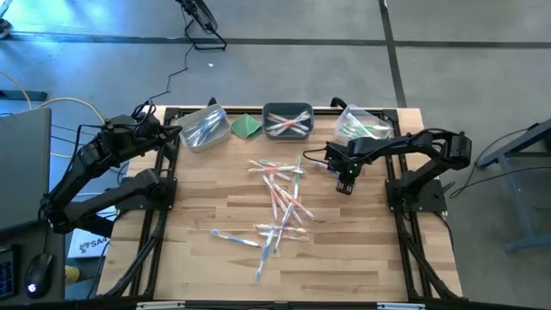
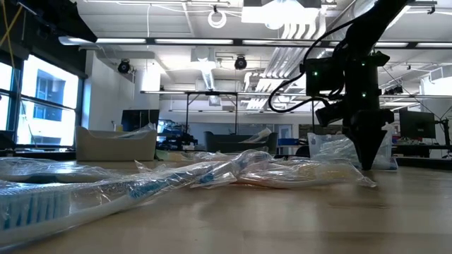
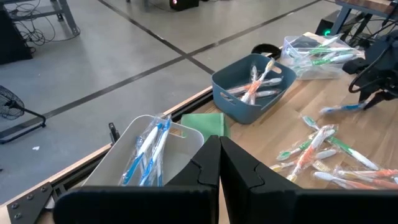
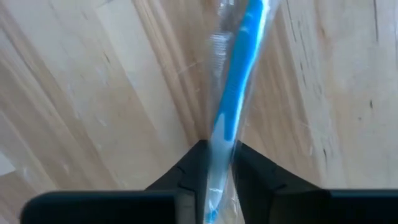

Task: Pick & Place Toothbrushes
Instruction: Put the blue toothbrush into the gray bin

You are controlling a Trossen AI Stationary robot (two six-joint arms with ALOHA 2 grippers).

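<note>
Several wrapped toothbrushes (image 1: pixel 277 207) lie scattered flat on the middle of the wooden table. My right gripper (image 1: pixel 346 185) points down at the table right of the pile and is shut on a blue toothbrush (image 4: pixel 239 74) in a clear wrapper. My left gripper (image 3: pixel 219 165) is shut and hovers by the clear left bin (image 1: pixel 205 127), which holds blue toothbrushes. The dark middle bin (image 1: pixel 287 119) holds pink-orange ones, and the clear right bin (image 1: pixel 362 125) holds green ones. My right gripper pinches the blue toothbrush between its two fingers at the blue shaft (image 4: pixel 222 134), through the clear wrapper. The fingers come from above, pointing down, and lie across the stick. Most of its length sticks out level to one side (image 3: pixel 339 109). Whether it is clear of the table, I cannot tell.
A folded green cloth (image 1: pixel 247 126) lies between the left and middle bins at the far edge. In the low view a wrapped blue toothbrush (image 2: pixel 85 194) lies close in front. Bare wood shows on the table's left part (image 1: pixel 198 189) and around my right gripper.
</note>
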